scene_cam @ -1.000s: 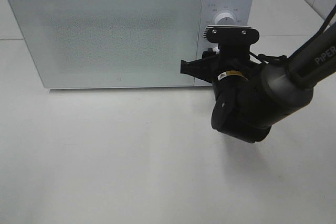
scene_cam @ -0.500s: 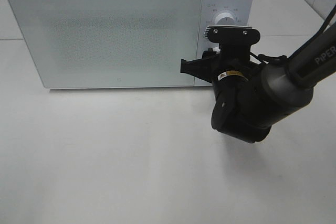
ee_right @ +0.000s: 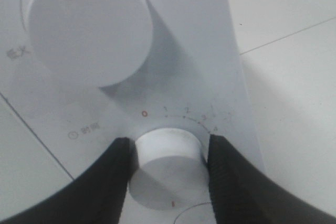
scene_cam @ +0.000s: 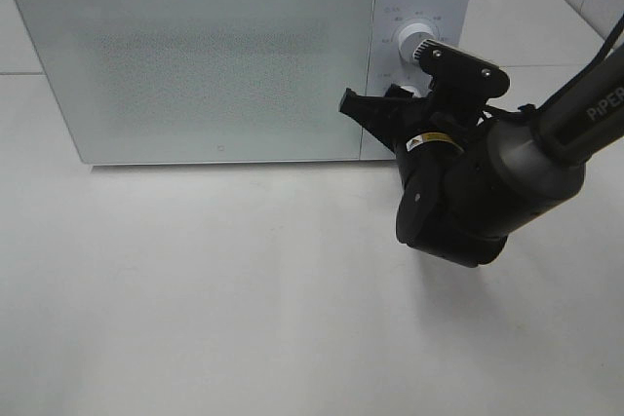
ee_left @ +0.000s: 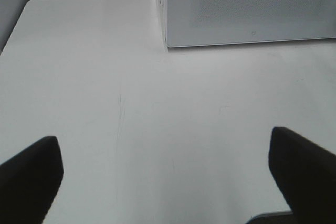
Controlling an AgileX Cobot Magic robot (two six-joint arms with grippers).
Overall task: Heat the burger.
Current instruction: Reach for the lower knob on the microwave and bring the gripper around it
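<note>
White table (scene_cam: 195, 289), microwave (scene_cam: 195, 56); right tool (ee_right: 169, 151) clamps lower knob (ee_right: 165, 169)

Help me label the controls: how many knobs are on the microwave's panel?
2. The upper knob, red-marked, stands free on the microwave panel. The lower knob is clamped by the right gripper, which hides it from the high camera.

— The microwave door (scene_cam: 195, 56) is looking matt and finely speckled.
— The upper knob (ee_right: 86, 24) and lower knob (ee_right: 168, 166) are showing smooth white plastic; the desk (scene_cam: 195, 289) is shining faintly, smooth and white.
</note>
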